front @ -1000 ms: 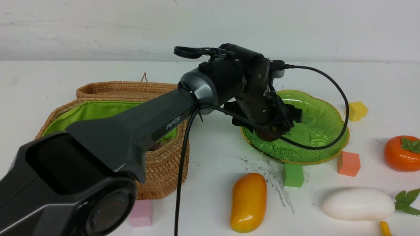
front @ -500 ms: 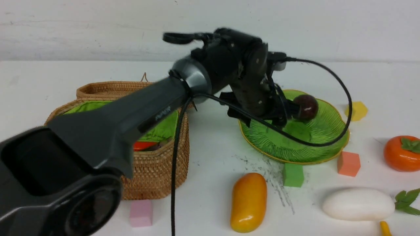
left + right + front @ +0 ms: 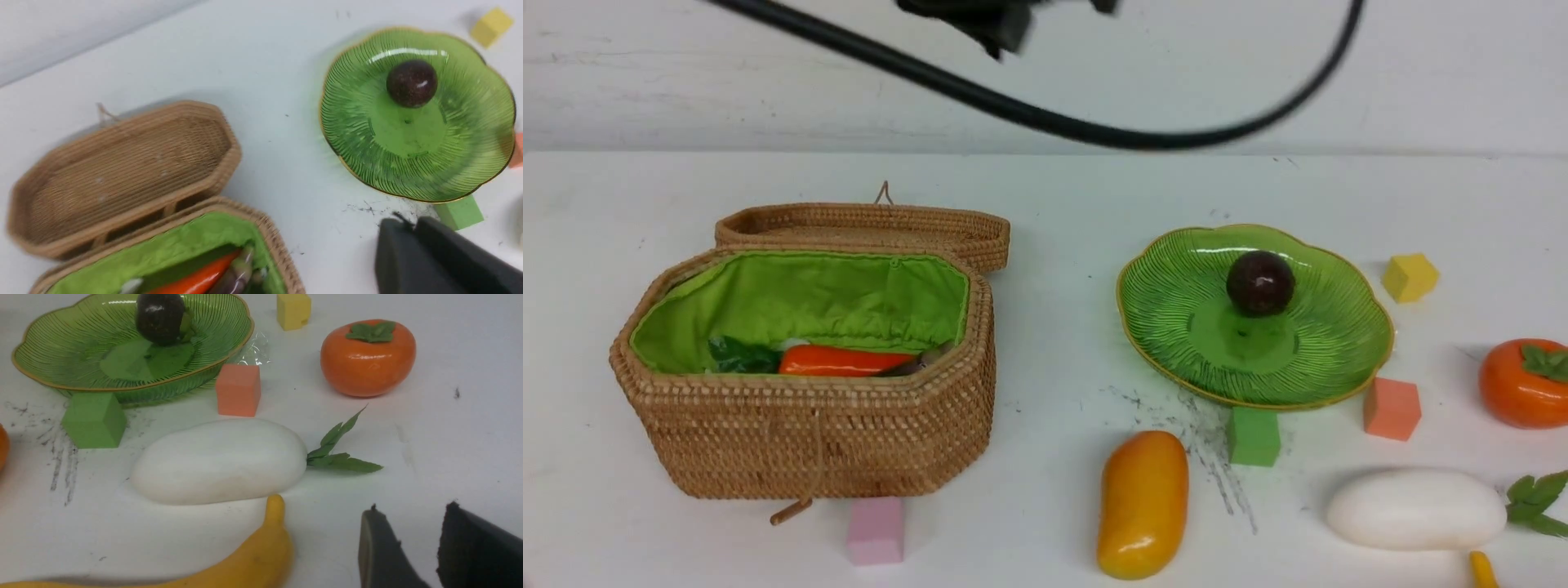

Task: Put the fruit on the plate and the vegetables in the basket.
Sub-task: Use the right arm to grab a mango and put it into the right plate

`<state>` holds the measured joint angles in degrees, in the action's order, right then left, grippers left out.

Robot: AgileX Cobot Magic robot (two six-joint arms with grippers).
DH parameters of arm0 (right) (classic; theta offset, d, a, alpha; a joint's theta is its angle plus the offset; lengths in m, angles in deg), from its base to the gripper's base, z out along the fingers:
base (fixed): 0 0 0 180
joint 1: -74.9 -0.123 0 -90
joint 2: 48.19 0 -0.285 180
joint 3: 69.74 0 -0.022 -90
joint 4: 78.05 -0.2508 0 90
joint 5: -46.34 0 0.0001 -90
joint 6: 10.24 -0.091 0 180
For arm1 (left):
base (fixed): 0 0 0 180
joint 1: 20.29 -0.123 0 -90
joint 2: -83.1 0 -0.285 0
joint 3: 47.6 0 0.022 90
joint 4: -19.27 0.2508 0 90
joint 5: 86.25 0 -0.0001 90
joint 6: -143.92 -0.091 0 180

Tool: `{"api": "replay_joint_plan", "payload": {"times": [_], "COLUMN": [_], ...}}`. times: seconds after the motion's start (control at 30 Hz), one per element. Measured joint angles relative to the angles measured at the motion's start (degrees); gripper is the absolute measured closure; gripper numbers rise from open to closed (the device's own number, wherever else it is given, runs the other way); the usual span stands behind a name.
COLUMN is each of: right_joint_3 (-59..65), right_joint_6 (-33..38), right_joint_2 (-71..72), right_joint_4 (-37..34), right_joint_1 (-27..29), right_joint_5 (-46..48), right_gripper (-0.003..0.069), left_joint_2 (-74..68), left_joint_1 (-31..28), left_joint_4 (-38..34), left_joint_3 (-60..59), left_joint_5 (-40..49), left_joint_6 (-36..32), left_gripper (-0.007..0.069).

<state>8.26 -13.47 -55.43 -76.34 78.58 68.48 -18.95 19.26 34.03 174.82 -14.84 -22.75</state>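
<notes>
Left wrist view: left hand point(image 3: 410, 224) closed, empty; maroon ball point(image 3: 412, 83) lies on plate point(image 3: 359, 134); right hand point(image 3: 410, 524) part-open, holding nothing.

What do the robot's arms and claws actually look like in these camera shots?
Little shows. Each claw is a pair of matte black, wedge-shaped fingers: the left claw looks smooth, the right claw slightly ragged at its tips. In the front view only a blurred thick black cable and a dark piece of arm hardware cross the top. No markings are visible.
</notes>
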Motion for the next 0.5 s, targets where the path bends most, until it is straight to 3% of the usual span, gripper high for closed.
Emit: {"api": "replay_joint_plan", "payload": {"times": [0.17,0.5], "right_joint_3": [0.0,0.0], "right_joint_6": [0.0,0.0], "right_joint_2": [0.0,0.0], "right_joint_4": [0.0,0.0], "right_joint_1": [0.0,0.0], "right_joint_5": [0.0,0.0], "right_gripper": [0.0417,0.0417], "left_joint_2": [11.6,40.9], "left_joint_1": [0.0,0.0], "left_joint_4": [0.9,0.8], "left_joint_3": [-11.8,-49.7], "left_joint_5": [0.0,0.0], "left_joint_6": [3.0,16.5], "left_gripper": [0.0638,0.0638]}}
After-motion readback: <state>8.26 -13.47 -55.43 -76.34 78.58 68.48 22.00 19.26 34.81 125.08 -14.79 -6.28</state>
